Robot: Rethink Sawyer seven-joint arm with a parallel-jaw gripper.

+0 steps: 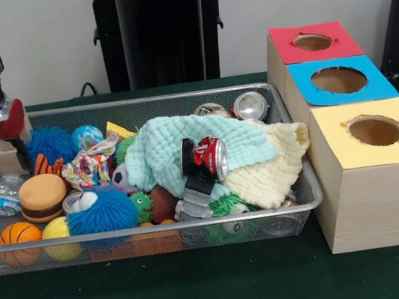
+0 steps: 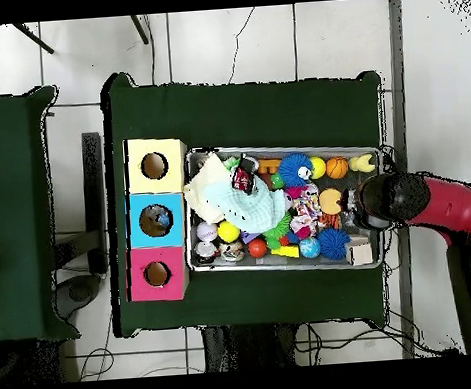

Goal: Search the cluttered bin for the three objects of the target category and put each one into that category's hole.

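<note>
Silver wire mesh: one cluttered bin (image 1: 197, 228), wide and shallow, on a green table cloth (image 1: 170, 298), just beside the row of boxes.
Boxes: three pale wooden boxes (image 1: 379, 204) in a row at the bin's end; tops yellow, blue, red, each with one round hole.
Target hole: the hole (image 1: 339, 80) in the blue top, middle box of the three; something lies inside it in the overhead view (image 2: 160, 220), too small to name.
Other holes: one yellow-topped hole (image 1: 376, 131), nearest the front camera; one red-topped hole (image 1: 313, 42), farthest.
Cans: one red drink can (image 1: 211, 157) lying on the cloths; two silver cans (image 1: 251, 105) at the far rim.
Cloths: one mint cloth (image 1: 166, 151), one cream cloth (image 1: 274, 168), heaped in the middle.
Balls: two fuzzy blue balls (image 1: 103, 214); one small basketball (image 1: 18, 237); yellow balls at the near rim, count unclear.
Toys: one toy hamburger (image 1: 42, 197).
Gripper: gripper (image 1: 1, 154) at the bin's end away from the boxes, two dark fingers (image 1: 22, 151) pointing down and spread apart, holding nothing visible.
Arm: one red and black arm (image 2: 451, 212), above that end.
</note>
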